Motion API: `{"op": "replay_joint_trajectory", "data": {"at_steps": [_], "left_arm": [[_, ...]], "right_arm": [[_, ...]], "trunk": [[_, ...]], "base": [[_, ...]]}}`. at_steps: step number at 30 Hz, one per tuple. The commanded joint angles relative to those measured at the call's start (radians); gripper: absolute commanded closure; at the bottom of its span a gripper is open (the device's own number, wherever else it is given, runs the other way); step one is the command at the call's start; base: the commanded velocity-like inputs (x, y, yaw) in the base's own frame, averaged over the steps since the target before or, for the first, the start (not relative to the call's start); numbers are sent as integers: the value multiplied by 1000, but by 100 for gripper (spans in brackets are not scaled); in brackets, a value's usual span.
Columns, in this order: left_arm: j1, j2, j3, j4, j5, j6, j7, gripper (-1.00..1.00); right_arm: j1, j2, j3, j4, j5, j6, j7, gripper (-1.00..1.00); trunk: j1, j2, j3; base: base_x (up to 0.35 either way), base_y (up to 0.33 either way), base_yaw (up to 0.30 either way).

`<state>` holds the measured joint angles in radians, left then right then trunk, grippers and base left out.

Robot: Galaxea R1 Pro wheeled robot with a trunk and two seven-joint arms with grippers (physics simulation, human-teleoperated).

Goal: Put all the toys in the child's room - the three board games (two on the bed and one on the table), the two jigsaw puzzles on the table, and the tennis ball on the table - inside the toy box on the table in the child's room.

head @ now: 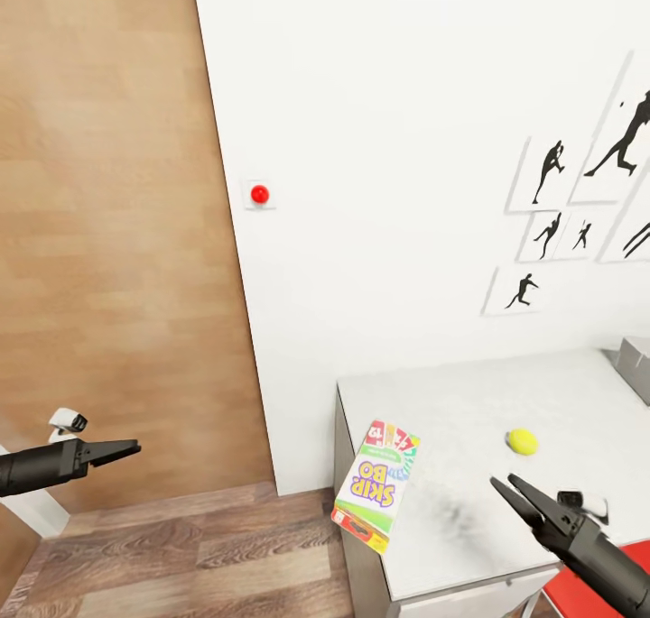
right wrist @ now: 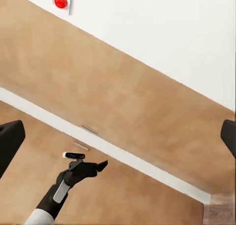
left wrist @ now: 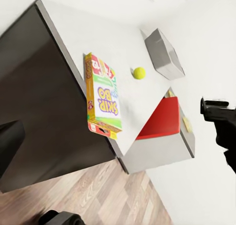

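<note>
A SKIP-BO board game (head: pixel 375 483) (left wrist: pixel 104 99) lies on the light grey table (head: pixel 451 401) (left wrist: pixel 83 33), overhanging its left edge. Further in rests the tennis ball (head: pixel 522 440) (left wrist: pixel 139 73). A corner of the grey toy box (head: pixel 634 363) (left wrist: pixel 164 52) shows at the table's back right. My right gripper (head: pixel 504 484) hovers open over the table's front, just right of the game and short of the ball. My left gripper (head: pixel 135 447) (right wrist: pixel 101 165) hangs open over the floor, well left of the table. The jigsaw puzzles and the bed are out of view.
A red chair seat (head: pixel 623 582) (left wrist: pixel 162 119) sits at the table's front right. A white wall carries a red button (head: pixel 260 194) (right wrist: pixel 60 1) and black silhouette pictures (head: pixel 560 203). A wooden panel (head: pixel 108 239) stands at the left, with wood floor (head: pixel 181 555) below.
</note>
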<state>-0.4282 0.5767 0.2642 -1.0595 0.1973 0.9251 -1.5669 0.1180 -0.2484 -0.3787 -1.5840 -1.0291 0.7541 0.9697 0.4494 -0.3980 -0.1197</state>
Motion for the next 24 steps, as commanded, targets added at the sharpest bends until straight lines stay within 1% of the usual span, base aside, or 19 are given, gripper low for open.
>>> {"op": "replay_joint_trajectory", "data": {"at_steps": [1, 2, 3, 8, 12, 13, 14, 16, 20, 24], "left_arm": [[-1, -2, 0, 0, -1, 11, -4, -100], [-2, -8, 0, 0, -1, 11, -4, -100], [-2, -12, -1, 0, -2, 11, -4, -100], [-3, -25, -1, 0, -3, 11, 19, -100], [-4, -31, -2, 0, -3, 11, 51, -100], [-5, -36, -6, 1, -3, 11, 71, -100], [-5, -36, -6, 1, -3, 11, 71, -100], [-6, -44, -12, 0, -4, 11, 93, -100], [-10, -64, -27, 1, -6, 11, 140, -100], [-12, -89, -38, 1, -8, 11, 204, -100]], "right_arm": [[7, 0, 0, -1, 9, -8, 9, -100], [16, 1, 1, -1, 34, -28, 30, -100], [19, 1, 1, -1, 44, -35, 39, -100], [28, 4, 8, -1, 74, -56, 70, -100], [31, 3, 14, -1, 83, -62, 80, -100], [31, 2, 17, -1, 85, -64, 83, -100], [31, 2, 17, -1, 85, -64, 83, -100], [32, 3, 18, -1, 86, -65, 84, -100], [32, 3, 19, -1, 88, -66, 86, -100], [32, 2, 15, -1, 88, -67, 94, -100]], "trunk": [[1, -2, -2], [1, -2, -2], [1, -2, -2], [1, -2, -1], [1, -2, -1], [1, -2, -1], [1, -2, -1], [1, -2, -1], [1, -2, -1], [1, -2, -1]], "base": [[0, 0, -2], [0, 0, -1], [0, 0, 0], [0, 0, 0], [0, -6, 0], [0, -72, 0], [0, -72, 0], [0, -118, 0], [0, -184, 0], [0, -228, -6]]}}
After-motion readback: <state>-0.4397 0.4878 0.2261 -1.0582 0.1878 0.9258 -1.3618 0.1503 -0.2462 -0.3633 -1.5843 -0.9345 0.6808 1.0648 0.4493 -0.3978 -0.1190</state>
